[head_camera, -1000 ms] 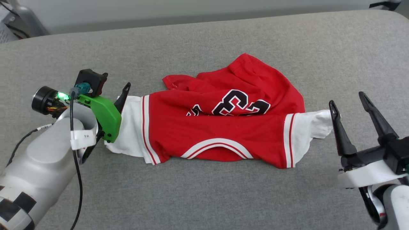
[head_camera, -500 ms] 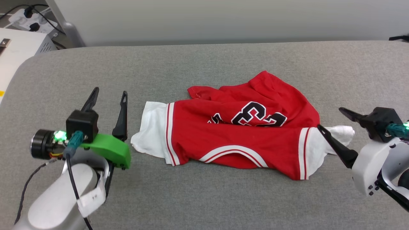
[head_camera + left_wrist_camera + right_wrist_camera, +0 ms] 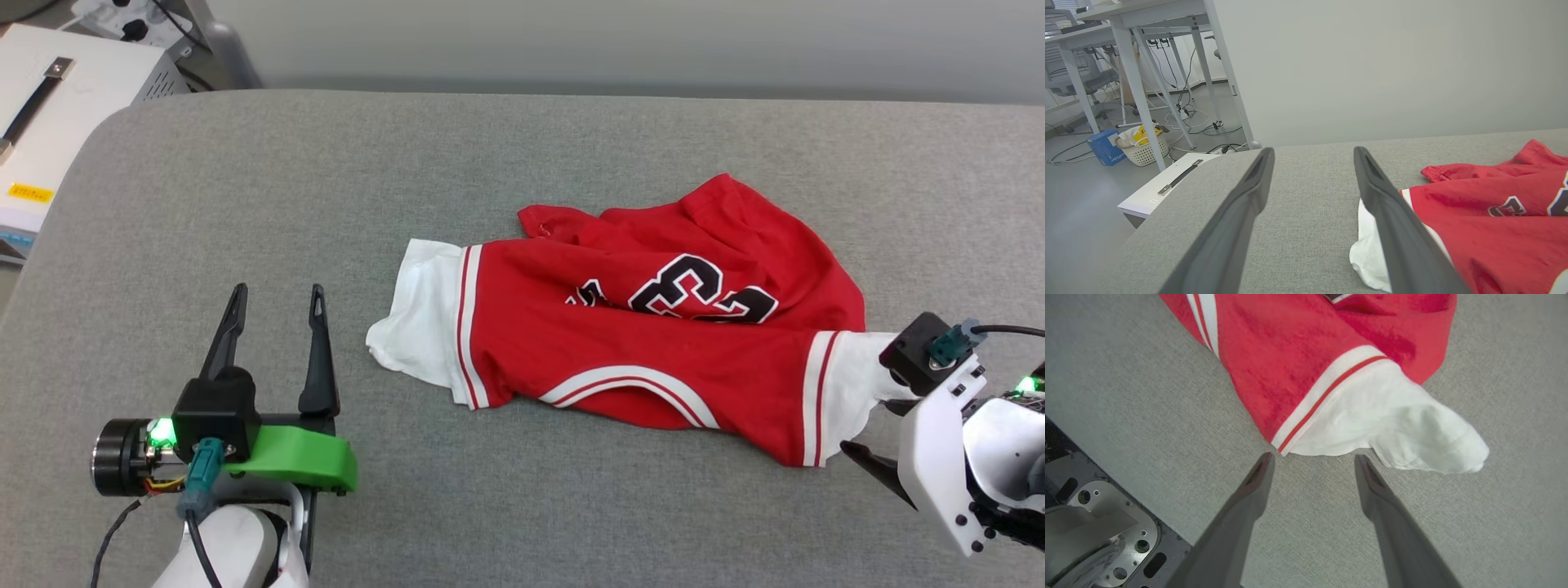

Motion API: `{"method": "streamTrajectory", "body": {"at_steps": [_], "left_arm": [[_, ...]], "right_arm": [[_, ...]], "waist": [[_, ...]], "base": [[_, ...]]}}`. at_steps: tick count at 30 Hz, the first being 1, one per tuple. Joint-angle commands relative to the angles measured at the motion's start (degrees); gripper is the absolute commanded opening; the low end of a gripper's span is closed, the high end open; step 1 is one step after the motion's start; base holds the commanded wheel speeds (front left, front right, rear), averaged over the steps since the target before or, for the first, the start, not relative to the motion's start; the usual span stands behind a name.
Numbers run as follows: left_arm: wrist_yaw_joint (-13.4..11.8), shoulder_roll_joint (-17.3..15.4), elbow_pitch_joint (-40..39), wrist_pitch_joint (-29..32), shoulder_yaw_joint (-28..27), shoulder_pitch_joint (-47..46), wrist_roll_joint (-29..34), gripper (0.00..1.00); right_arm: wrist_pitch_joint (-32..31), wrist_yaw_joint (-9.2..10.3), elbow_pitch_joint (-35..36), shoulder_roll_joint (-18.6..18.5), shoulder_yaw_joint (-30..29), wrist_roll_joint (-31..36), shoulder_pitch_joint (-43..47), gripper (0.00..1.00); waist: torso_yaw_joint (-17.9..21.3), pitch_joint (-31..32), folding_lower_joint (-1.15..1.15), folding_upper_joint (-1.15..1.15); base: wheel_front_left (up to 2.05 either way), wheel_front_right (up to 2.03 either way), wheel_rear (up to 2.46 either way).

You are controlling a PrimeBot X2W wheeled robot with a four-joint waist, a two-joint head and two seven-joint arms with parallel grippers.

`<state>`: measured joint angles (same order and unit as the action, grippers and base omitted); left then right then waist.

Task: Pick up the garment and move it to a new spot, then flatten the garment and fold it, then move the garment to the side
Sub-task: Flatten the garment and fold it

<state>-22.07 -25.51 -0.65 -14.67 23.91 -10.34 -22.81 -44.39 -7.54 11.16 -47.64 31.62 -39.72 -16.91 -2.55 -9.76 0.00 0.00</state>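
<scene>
Head view: the garment (image 3: 637, 343) lies near the middle of the grey pad (image 3: 326, 188), collar toward us. Its collar end is flopped over part of the lettering, its lower body is bunched up behind, and both white sleeves stick out sideways, so it's not flat and not folded. The left gripper (image 3: 277, 290) is spread wide and empty, near the sleeve on our left but apart from it. The right gripper (image 3: 869, 425) is at the other sleeve, partly hidden by its own wrist, so we can't tell contact from here.

Left wrist view: nothing between the fingers, and the sleeve lies just beside one of them.

Right wrist view: jaws apart, tips just short of the sleeve edge, gripping nothing.

Our read: we can't tell whether the first move is done. Flattening looks next, with the fold and the shift to the side still to do.
</scene>
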Motion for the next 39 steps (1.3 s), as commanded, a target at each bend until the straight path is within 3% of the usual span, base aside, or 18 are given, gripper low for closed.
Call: {"method": "streamTrajectory", "body": {"at_steps": [1,15,16,17,18,21,22,30,39], "left_arm": [[0.6,1.2,-0.4,-0.3,-0.9,1.0,1.3,1.0],[8.2,9.6,1.4,-0.3,-7.5,-0.6,9.3,1.0],[8.5,10.0,1.6,-0.3,-8.0,-0.5,9.8,1.0],[8.8,10.3,1.7,-0.3,-8.4,-0.4,10.2,1.0],[9.1,10.6,1.9,-0.3,-8.9,-0.1,10.6,1.0],[9.8,11.3,2.3,-0.3,-10.2,1.1,11.5,1.0],[11.0,12.1,3.0,-0.3,-11.8,2.9,12.4,1.0],[13.1,13.3,3.7,-0.3,-14.0,5.5,13.9,1.0],[14.7,14.8,4.2,-0.3,-15.4,6.6,15.6,1.0]], "right_arm": [[-0.2,0.05,-1.2,0.4,0.5,-0.3,-1.2,1.0],[2.7,0.05,-18.5,4.4,11.8,-0.8,-7.0,1.0],[3.3,0.05,-19.2,4.5,12.4,-1.4,-7.0,0.66],[4.1,0.05,-19.5,4.6,12.9,-1.7,-7.1,0.12],[5.3,0.05,-19.6,4.6,13.3,-1.8,-7.3,0.0],[8.1,0.05,-19.1,4.2,13.7,-1.7,-7.9,0.0],[10.9,0.05,-15.6,2.7,12.6,-2.1,-6.8,0.0],[9.9,0.05,-6.0,-0.4,5.1,-3.5,3.9,0.0],[8.8,0.05,-6.8,4.1,-2.3,-2.5,17.9,0.0]], "waist": [[-1.5,-1.9,0.0,0.0],[-4.7,-8.0,0.0,0.0],[-4.6,-7.9,0.0,0.0],[-4.5,-7.8,0.0,0.0],[-4.3,-7.4,0.0,0.0],[-3.4,-6.0,0.0,0.0],[-1.9,-3.2,0.0,0.0],[0.0,-0.1,0.0,0.0],[0.4,0.0,0.0,0.0]], "base": [[0.0,0.0,0.0],[0.0,0.0,0.0],[0.0,0.0,0.0],[0.0,0.0,0.0],[0.0,0.0,0.0],[0.0,0.0,0.0],[0.0,0.0,0.0],[0.0,0.0,0.0],[0.0,0.0,0.0]]}}
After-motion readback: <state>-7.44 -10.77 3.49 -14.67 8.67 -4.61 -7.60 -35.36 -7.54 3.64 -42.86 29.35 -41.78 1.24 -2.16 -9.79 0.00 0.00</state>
